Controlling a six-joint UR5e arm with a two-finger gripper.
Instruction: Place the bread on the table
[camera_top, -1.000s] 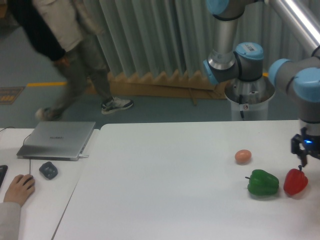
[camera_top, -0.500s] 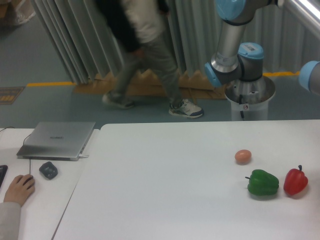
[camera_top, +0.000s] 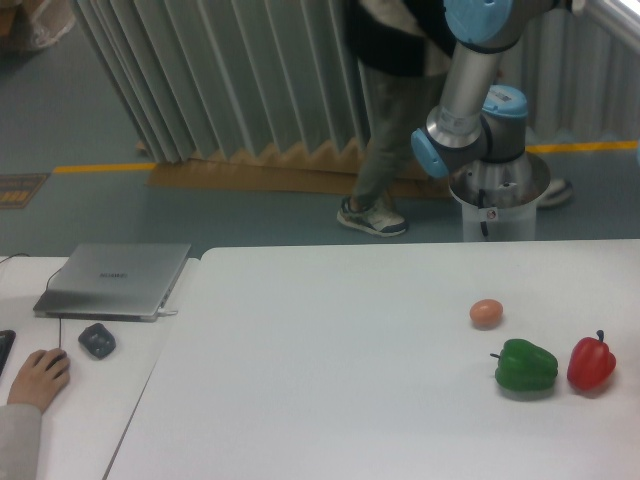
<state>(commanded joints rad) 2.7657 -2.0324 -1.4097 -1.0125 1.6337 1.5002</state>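
The large white table (camera_top: 320, 370) fills the lower part of the view. The bread is out of view: no pale loaf piece shows anywhere. My gripper is out of the frame. Only the arm's base and its blue-capped joints (camera_top: 470, 130) show, behind the table's far right edge.
A small brown egg (camera_top: 486, 313), a green bell pepper (camera_top: 526, 366) and a red bell pepper (camera_top: 591, 363) lie at the table's right. On the side desk at left are a closed laptop (camera_top: 115, 279), a mouse (camera_top: 97, 340) and a person's hand (camera_top: 38, 374). A person walks behind the arm.
My gripper, above the red pepper a second ago, has left the frame to the right. The person in the background has walked from left to right. The peppers and egg have not moved.
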